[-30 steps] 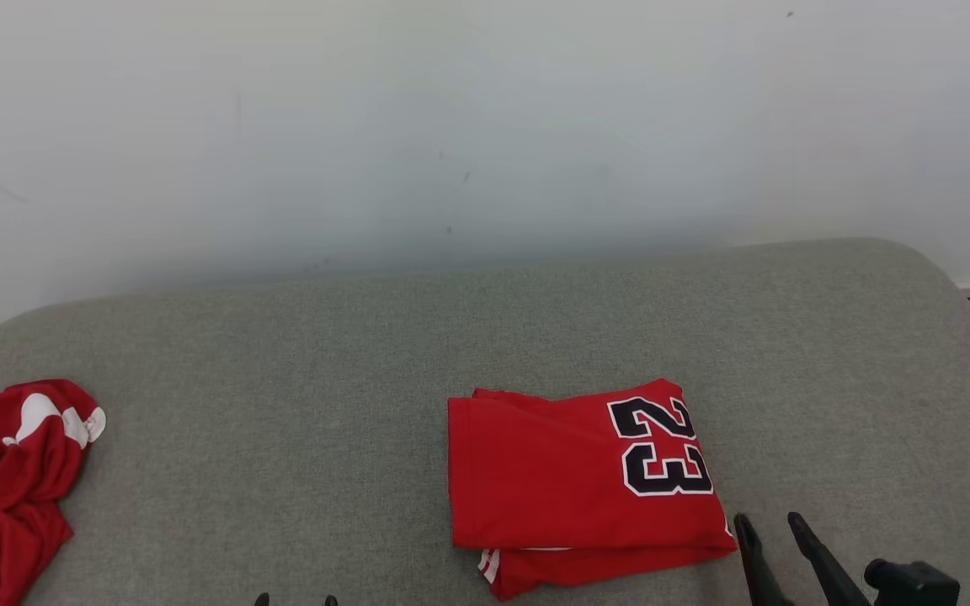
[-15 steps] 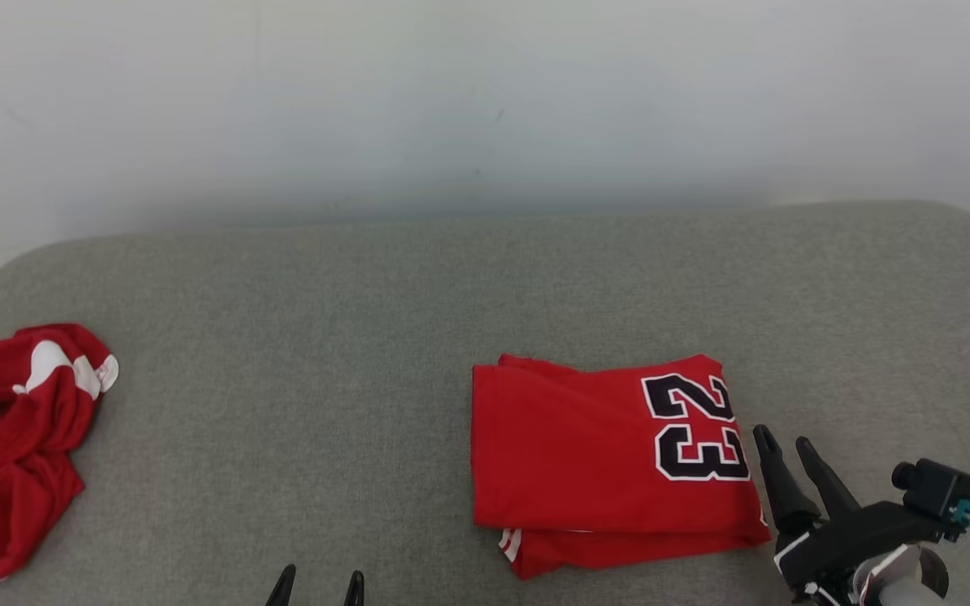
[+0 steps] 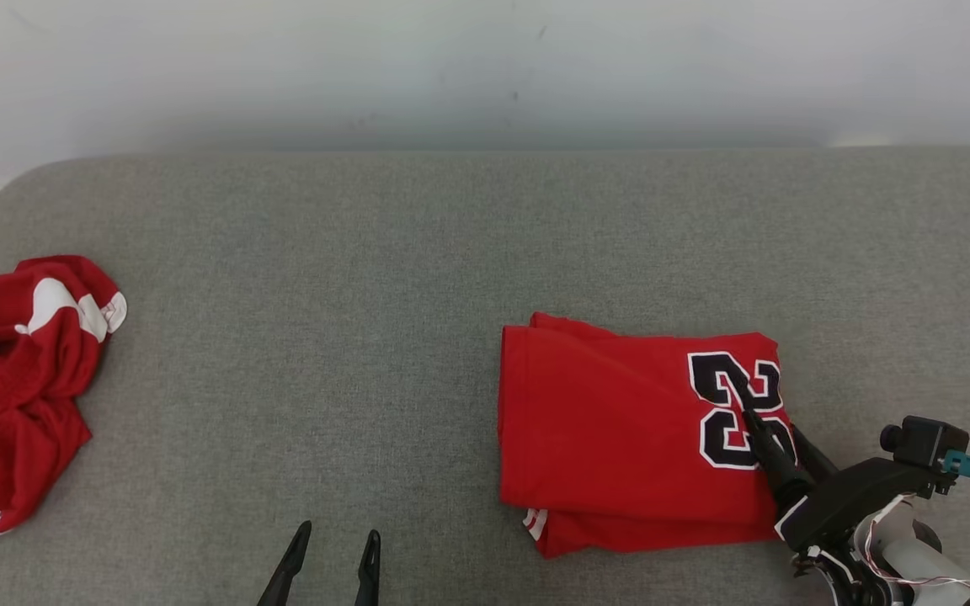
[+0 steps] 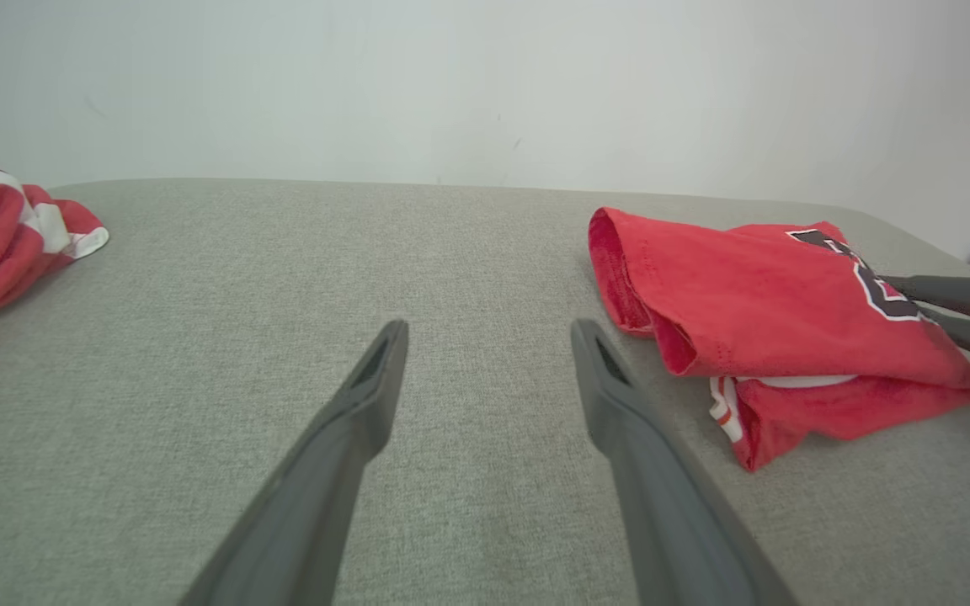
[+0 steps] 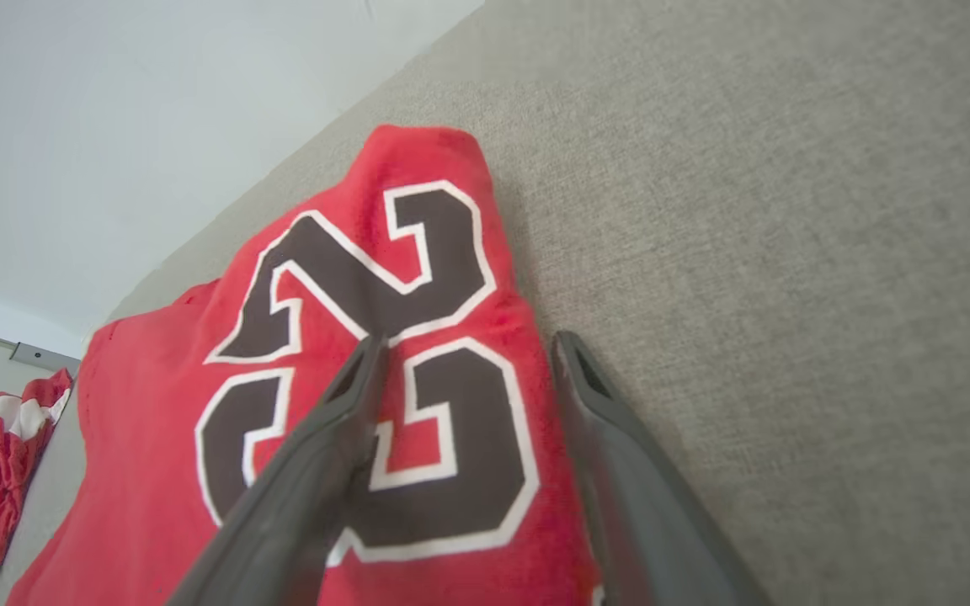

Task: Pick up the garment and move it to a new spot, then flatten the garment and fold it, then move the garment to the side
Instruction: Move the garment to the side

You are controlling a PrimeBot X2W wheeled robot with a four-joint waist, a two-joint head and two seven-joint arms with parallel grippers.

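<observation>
Garment (image 3: 620, 429) folded; right hand (image 3: 770, 421) spread wide over its numeral end, gripping nothing; left hand (image 3: 340, 532) spread, empty.

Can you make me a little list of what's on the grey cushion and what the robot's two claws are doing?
surface: grey cushion, pale wall behind
folded garment: red, number 23 on top, lying right of middle
crumpled garment: red and white, at the left edge
right gripper: open, at the folded garment's right edge, one finger over the number
left gripper: open, above bare cushion, holding nothing
next, probably: moving the folded garment aside
</observation>
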